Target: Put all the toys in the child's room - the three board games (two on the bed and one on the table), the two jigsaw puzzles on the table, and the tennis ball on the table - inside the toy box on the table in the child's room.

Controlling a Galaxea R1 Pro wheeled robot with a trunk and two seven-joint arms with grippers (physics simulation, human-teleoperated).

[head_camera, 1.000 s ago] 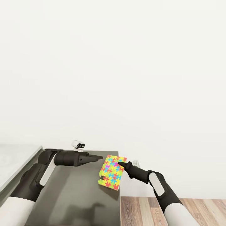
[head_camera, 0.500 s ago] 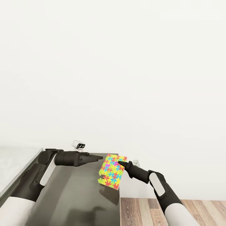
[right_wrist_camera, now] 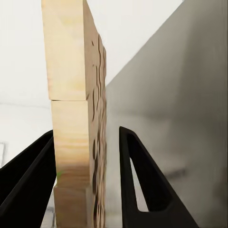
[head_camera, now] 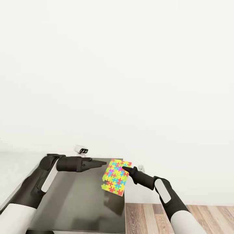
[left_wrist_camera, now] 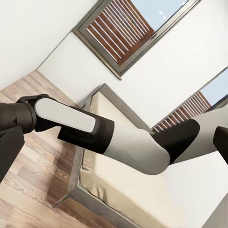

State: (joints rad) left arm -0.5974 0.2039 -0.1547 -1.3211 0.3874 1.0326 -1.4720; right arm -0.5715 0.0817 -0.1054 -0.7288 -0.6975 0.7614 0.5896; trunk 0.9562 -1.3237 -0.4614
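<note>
Above dark desk [head_camera: 74, 201], jigsaw puzzle [head_camera: 116, 177] between right fingers [right_wrist_camera: 142, 185]

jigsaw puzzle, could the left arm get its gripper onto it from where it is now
Probably yes. The left gripper points at the jigsaw puzzle with a bare gap between them above the dark desk. The right gripper holds the puzzle's far edge, leaving the near edge free.

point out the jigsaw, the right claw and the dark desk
jigsaw [head_camera: 115, 177], head view, middle of its coloured face
right claw [head_camera: 123, 169], head view, fingertips at the jigsaw's edge
dark desk [head_camera: 74, 198], head view, bare top
</note>
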